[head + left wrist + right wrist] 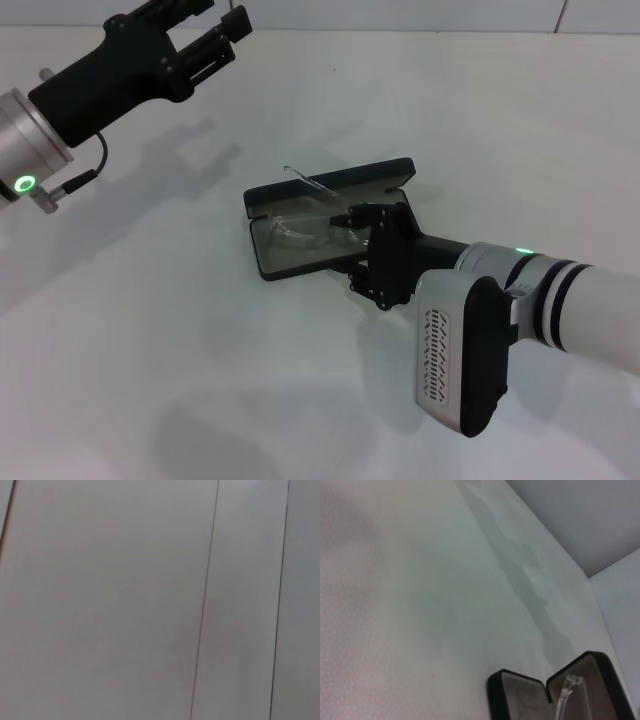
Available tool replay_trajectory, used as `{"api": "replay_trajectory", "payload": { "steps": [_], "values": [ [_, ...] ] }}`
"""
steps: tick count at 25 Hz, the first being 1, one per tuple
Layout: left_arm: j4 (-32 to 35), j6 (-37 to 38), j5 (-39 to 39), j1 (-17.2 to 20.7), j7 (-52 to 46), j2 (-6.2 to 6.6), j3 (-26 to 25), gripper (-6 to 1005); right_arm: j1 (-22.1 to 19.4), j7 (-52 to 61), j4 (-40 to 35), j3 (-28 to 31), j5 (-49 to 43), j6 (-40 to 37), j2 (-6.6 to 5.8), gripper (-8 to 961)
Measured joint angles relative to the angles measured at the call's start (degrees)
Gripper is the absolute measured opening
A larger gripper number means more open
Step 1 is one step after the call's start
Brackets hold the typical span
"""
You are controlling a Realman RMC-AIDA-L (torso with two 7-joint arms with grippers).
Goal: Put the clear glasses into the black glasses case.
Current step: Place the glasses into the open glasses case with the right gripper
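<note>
On a plain white table (pixel 150 360), the robot's right arm, a white tube with black bands, one green light and a slotted white-and-black housing, reaches in from the near right, its black right gripper (pixel 350 245) hovering over the near half of one black oblong hard glasses case (pixel 385 176) with rounded corners, lying open. This claw is partly open. Directly beneath and just beyond the claw's tip, one pair of colourless transparent plastic glasses (pixel 300 222) sits in the case's grey-lined tray, one thin clear arm sticking up past the hinged lid; the right wrist view catches that arm rising between the two shells. No lettering can be read. Well apart, far beyond and to the left, the black left gripper (pixel 222 20) hangs above the table, fingers spread, holding nothing.
</note>
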Motion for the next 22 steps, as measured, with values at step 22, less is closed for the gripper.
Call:
{"api": "replay_trajectory", "payload": {
  "steps": [22],
  "values": [
    [0.2, 1.5, -0.3, 2.0, 0.4, -0.01, 0.0, 624, -2.0, 5.4, -4.8, 11.7, 1.4, -11.4, 0.24, 473]
  ]
}}
